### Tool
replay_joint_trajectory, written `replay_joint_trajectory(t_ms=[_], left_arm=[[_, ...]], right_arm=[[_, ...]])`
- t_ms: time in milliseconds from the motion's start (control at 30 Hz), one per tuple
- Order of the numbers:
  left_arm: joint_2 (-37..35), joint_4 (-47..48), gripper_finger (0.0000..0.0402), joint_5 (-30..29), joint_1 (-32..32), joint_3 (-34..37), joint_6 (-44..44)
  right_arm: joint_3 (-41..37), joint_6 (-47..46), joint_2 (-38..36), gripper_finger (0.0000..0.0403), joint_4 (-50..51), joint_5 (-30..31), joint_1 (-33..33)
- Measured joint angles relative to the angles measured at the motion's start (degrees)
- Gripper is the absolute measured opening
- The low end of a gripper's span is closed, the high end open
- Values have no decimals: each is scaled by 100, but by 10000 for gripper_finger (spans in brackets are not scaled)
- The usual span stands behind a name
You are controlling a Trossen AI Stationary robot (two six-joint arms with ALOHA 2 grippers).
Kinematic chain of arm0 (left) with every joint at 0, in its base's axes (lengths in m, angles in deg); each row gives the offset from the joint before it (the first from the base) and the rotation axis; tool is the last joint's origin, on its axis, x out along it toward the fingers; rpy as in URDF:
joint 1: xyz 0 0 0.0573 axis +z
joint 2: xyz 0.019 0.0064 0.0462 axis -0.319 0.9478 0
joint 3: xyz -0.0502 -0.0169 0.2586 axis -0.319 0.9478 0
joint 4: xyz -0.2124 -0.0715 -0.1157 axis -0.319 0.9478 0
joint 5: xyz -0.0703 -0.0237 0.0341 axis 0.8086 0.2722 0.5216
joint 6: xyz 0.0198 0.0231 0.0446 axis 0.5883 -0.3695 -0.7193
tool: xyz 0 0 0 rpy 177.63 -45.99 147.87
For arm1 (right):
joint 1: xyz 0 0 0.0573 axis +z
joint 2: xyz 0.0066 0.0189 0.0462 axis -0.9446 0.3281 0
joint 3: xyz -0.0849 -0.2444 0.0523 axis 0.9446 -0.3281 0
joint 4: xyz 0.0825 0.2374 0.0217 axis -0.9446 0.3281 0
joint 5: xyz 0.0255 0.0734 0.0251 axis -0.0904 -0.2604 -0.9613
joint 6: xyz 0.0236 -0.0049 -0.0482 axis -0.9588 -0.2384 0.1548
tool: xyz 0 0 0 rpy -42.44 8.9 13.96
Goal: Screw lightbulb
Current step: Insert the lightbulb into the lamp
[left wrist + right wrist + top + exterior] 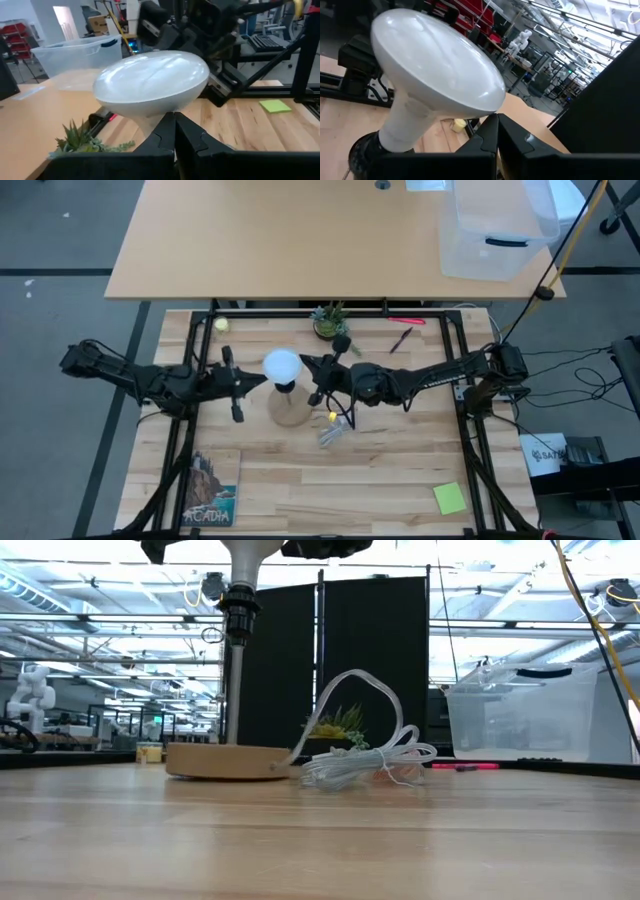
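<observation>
Both my end effectors clenched on nothing, jaws pinched together, one each side of the lightbulb, v. close but not gripping it. Bulb sits upright w/ its base in the black socket on top of the round wooden stand, mid worktop; can't tell how far it's threaded in. Left end effector is just under the globe rim at the neck; right end effector likewise from the opposite side. Judgement: to do the screw step well I need to release one set of jaws first, close on the white neck not the glassy globe, keep wrist axis in line w/ the socket, turn in short arcs + regrip. Other arm could pin the stand base so it doesn't spin. Risk: cord beside the base snagging. Farther back: small plant, clear bin.
</observation>
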Motion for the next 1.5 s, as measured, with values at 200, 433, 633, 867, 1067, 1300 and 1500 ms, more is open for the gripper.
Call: replay_joint_trajectory(t_ms=[200, 433, 633, 867, 1067, 1300, 1500], left_arm=[[-3, 159, 0, -100, 228, 0, 96], [6, 249, 0, -120, 590, 0, 281], [6, 300, 0, -88, 970, -2, 396], [-204, 60, 0, -83, 1141, -2, 298], [-585, -113, 0, 142, 1029, -4, 185], [-540, -275, 0, 472, 344, -7, -84], [-218, -275, 0, 465, 44, -7, -84]], right_arm=[[23, -4, -2, 0, 64, 400, 321], [32, -166, -2, 0, 198, 460, 623], [34, -387, -2, 0, 449, 462, 764], [36, -808, 0, 0, 972, 468, 755], [35, -854, 0, 0, 979, 517, 561], [36, -714, 0, 0, 850, 529, 98], [36, -197, 0, 0, 347, 504, -73]])
